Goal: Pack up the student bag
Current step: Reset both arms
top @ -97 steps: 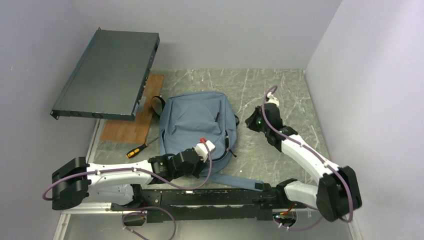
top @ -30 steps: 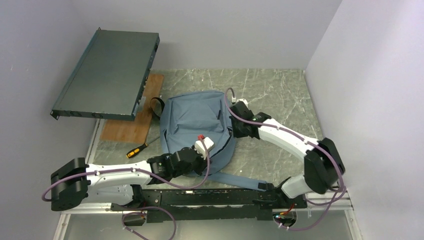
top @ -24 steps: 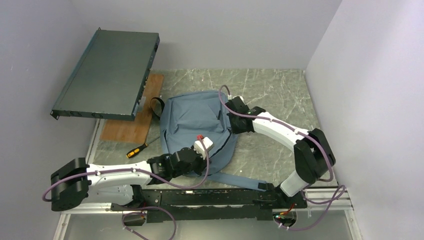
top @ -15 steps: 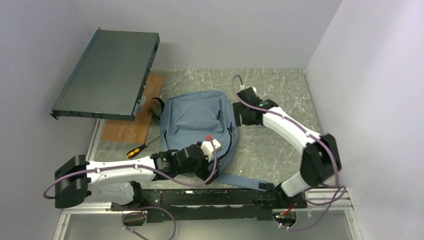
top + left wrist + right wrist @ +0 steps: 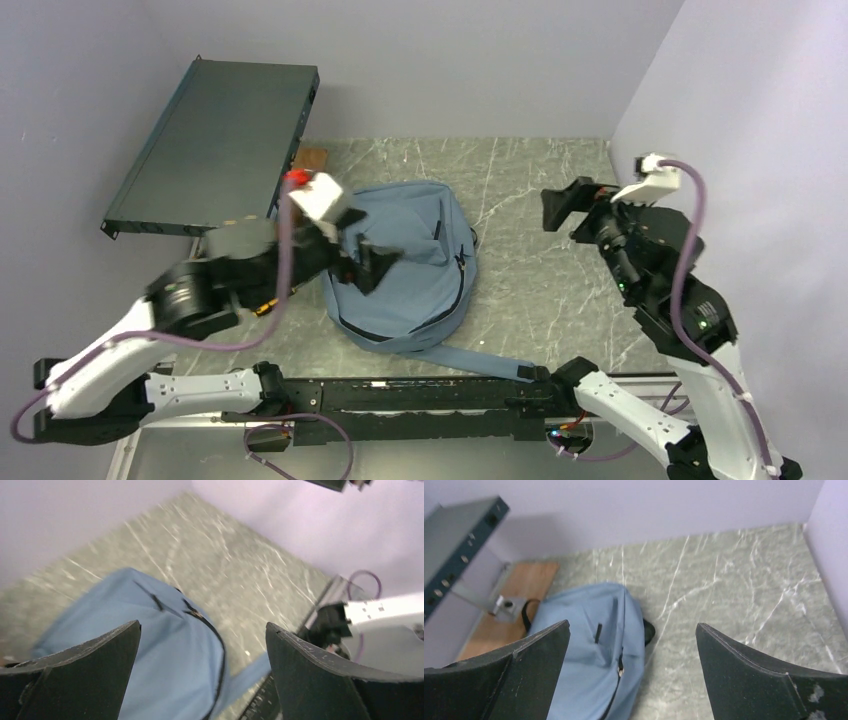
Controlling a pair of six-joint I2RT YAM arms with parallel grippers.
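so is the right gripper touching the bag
Apart. In the top view, bare table shows between the right gripper and the bag.

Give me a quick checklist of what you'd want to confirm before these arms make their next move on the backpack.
1. Left gripper open and empty: ok, fingers spread wide with nothing between them.
2. Right gripper open and empty: ok, same.
3. Both grippers clear of the student bag: ok, the left hangs above it and the right off to its side, without touching.
4. Bag lying flat on the table: ok.
5. Main zipper open far enough to pack: cannot tell; only its dark line shows.
6. Strap out of the arms' way: not ok; it trails toward the rail at the arm bases and might snag.
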